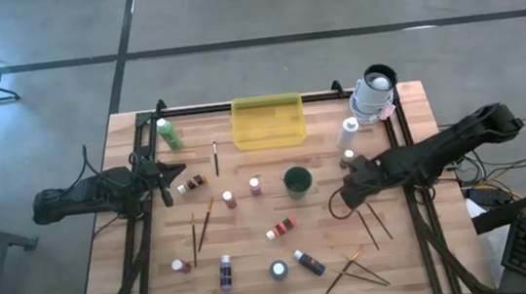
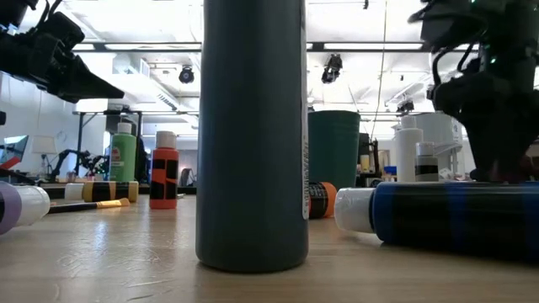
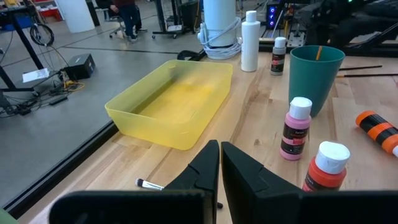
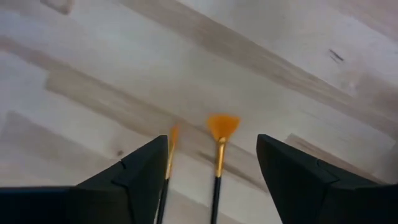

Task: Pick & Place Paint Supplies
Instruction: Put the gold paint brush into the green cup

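Two thin brushes (image 4: 219,155) lie side by side on the wood, a fan-tipped one and a pointed one (image 4: 170,149). My right gripper (image 4: 214,171) points down over them, open, with one finger on either side and both bristle ends between the fingers. In the high view it (image 1: 349,200) hangs right of the green cup (image 1: 297,181), with the brushes (image 1: 374,223) just toward the near edge. Small paint bottles (image 1: 281,228) and more brushes (image 1: 203,227) lie scattered over the table. My left gripper (image 3: 219,171) waits shut above the table's left side (image 1: 164,182).
The yellow tray (image 1: 267,122) sits at the far middle. A white bottle (image 1: 348,133) and a white roll (image 1: 375,94) stand at the far right. Crossed brushes (image 1: 354,269) and a blue bottle (image 1: 307,262) lie near the front edge.
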Controlling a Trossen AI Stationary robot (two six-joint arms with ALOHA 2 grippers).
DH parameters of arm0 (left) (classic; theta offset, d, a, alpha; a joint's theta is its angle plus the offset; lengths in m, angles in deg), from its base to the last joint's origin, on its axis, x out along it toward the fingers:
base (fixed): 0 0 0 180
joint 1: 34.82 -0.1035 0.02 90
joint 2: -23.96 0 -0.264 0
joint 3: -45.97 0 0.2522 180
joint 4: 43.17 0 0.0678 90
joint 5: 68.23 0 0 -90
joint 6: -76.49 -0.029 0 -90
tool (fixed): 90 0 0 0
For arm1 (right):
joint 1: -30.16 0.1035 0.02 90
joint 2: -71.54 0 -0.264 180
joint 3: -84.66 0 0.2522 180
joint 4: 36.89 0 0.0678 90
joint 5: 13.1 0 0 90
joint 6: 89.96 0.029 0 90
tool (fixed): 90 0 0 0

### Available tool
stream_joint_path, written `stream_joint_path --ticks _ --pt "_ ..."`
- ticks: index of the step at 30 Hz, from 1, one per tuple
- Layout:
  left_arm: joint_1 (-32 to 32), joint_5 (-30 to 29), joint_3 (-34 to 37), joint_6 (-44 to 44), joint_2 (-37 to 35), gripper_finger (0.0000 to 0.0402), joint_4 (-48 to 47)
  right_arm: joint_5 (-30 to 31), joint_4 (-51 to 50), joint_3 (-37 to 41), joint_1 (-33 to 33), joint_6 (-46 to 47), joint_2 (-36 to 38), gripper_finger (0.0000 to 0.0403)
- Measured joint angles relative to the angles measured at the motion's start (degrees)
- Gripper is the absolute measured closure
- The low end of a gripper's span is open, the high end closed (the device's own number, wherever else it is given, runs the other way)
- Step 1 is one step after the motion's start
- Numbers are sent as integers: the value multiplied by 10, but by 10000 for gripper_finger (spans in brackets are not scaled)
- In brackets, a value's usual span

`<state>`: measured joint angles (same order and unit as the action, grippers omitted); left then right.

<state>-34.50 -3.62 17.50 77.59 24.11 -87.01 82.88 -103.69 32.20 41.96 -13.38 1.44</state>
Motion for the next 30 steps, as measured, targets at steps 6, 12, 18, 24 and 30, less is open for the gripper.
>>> stream_joint_path --ticks 6,12,18,24,30 --pt "0 0 0 0 0 378 0 0 15 12 -13 -5 -25 187" --pt "0 0 0 0 0 378 0 -17 60 43 -14 -5 -31 199" --pt "0 0 0 0 0 378 0 -30 109 76 -14 12 -31 212" --pt "0 0 0 0 0 378 0 -28 128 94 -18 17 -30 225" --pt "0 0 0 0 0 378 0 -27 129 99 -31 11 -29 245"
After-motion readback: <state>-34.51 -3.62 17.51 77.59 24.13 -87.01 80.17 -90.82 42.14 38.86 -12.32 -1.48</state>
